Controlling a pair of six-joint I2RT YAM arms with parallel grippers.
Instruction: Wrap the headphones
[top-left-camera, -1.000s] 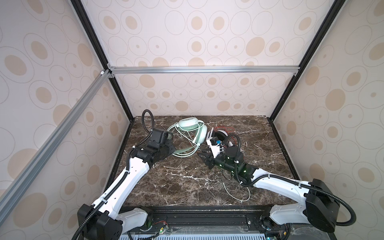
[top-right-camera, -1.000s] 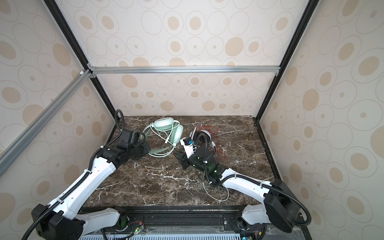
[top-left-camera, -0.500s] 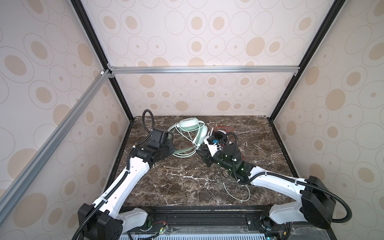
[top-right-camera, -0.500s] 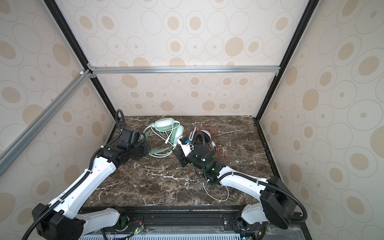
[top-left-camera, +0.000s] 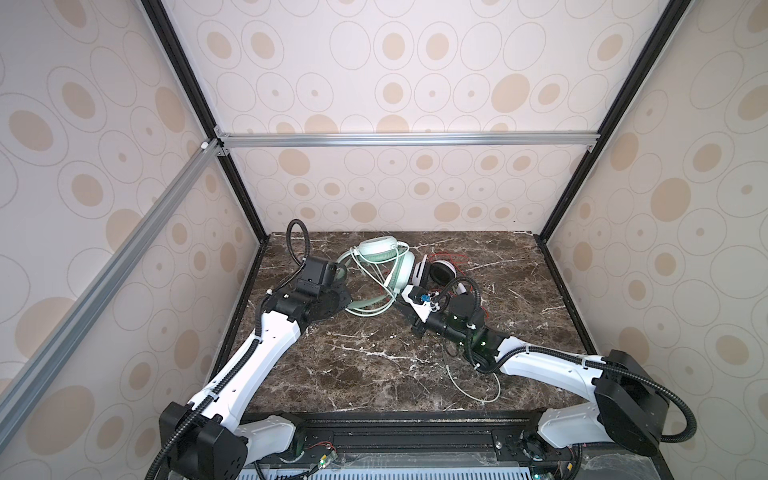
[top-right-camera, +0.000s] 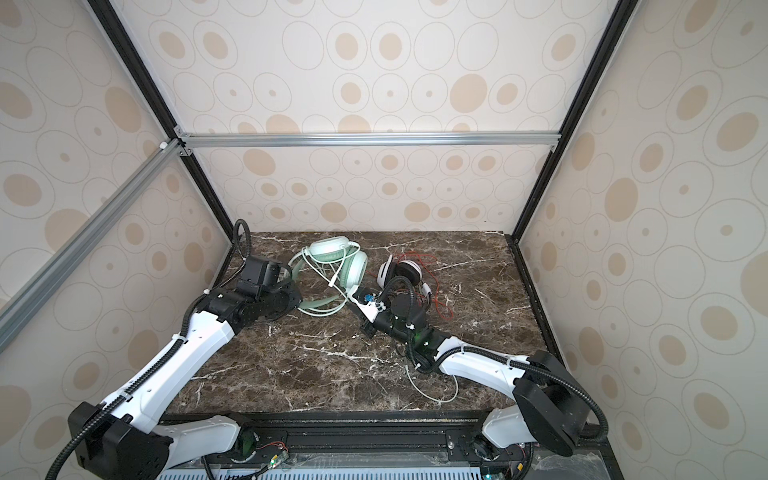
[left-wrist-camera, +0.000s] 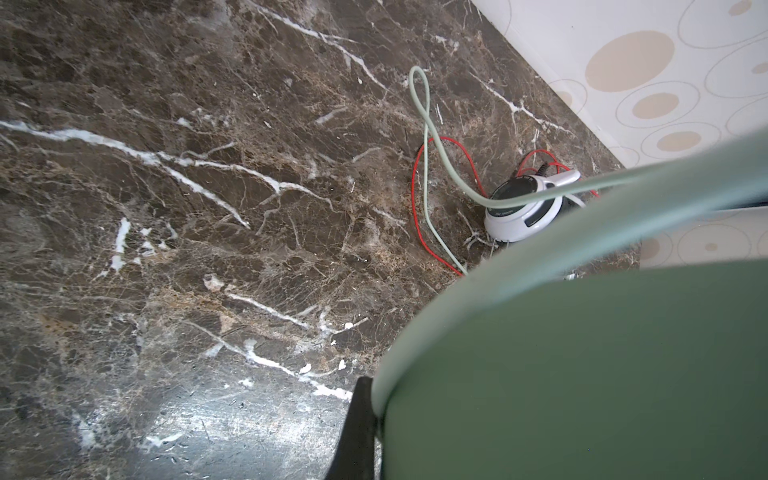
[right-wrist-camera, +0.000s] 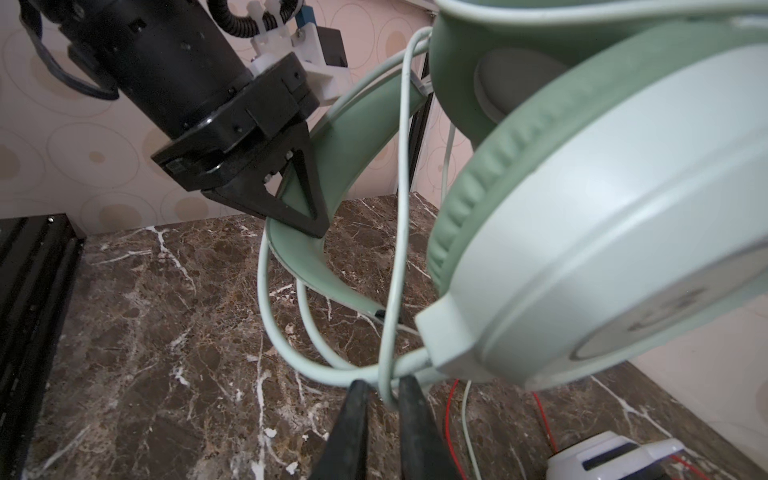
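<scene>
**In both top views:** mint green headphones (top-left-camera: 376, 249) held up, white-and-black headphones (top-left-camera: 441, 272) lower, on rear of counter (top-left-camera: 374, 365).
**Left wrist:** red cable (left-wrist-camera: 414, 203) loose on counter.
**Right wrist:** your left gripper (right-wrist-camera: 305, 224) clenched on the mint green headphones' band. Your right gripper (right-wrist-camera: 384, 399) straddles pale green cable (right-wrist-camera: 401, 178); you cannot tell whether it pinches.

Mint headphones (top-left-camera: 376, 252) held up, cable (right-wrist-camera: 401, 166) draped; white-black pair (top-left-camera: 440, 272) lower, on the counter

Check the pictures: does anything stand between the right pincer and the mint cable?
Nothing visible does. The cable runs between the fingers of the right pincer, close under the mint earcup. The left pincer grips the headband.
</scene>
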